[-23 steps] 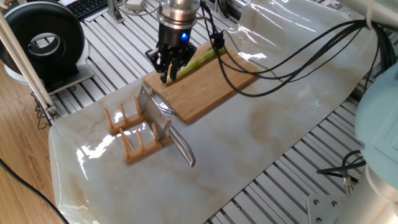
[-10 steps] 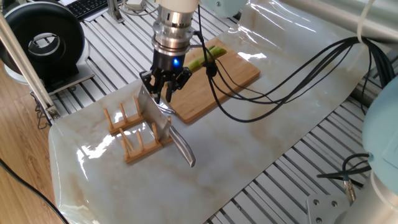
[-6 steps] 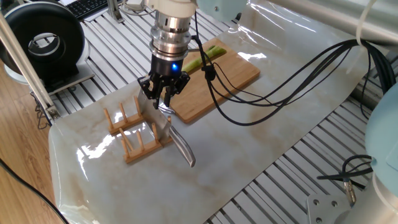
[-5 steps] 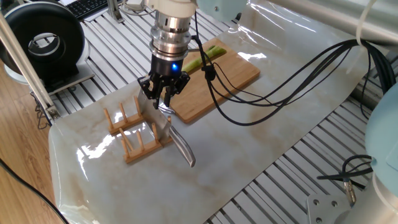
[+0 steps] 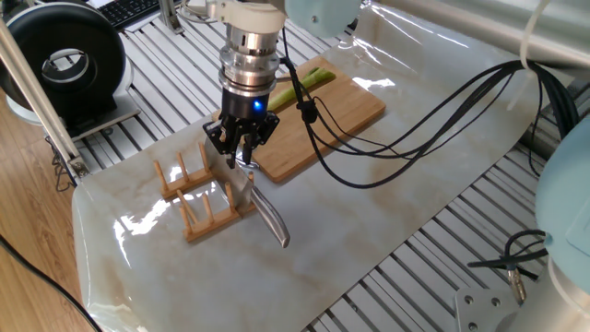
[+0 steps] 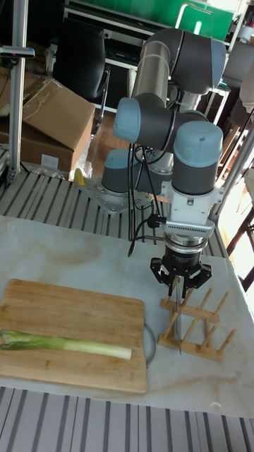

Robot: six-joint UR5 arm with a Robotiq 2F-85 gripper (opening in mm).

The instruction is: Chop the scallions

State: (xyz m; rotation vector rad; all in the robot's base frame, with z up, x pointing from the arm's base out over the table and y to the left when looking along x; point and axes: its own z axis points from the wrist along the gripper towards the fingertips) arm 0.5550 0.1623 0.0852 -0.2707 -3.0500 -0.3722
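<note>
One whole pale-green scallion (image 6: 67, 344) lies lengthwise on the wooden cutting board (image 6: 70, 311). In the fixed view the scallion (image 5: 304, 83) is partly hidden behind the arm and its cables on the board (image 5: 346, 115). A silver knife (image 5: 241, 180) stands on edge in the wooden slotted rack (image 5: 195, 201), with its handle (image 5: 270, 221) pointing toward the front. My gripper (image 5: 239, 152) hangs directly over the knife's back, with a finger on either side of the blade. In the tall view the gripper (image 6: 181, 288) is open just above the knife (image 6: 180, 332) and the rack (image 6: 204, 333).
Black cables (image 5: 415, 101) loop from the arm over the board and the right of the table. A black round device (image 5: 64, 60) sits at the back left, beyond the marble sheet's edge. Metal slats surround the sheet. Cardboard boxes (image 6: 49, 113) stand behind the table.
The gripper has moved down to the knife in the rack. The scallion, board and knife have not moved.
</note>
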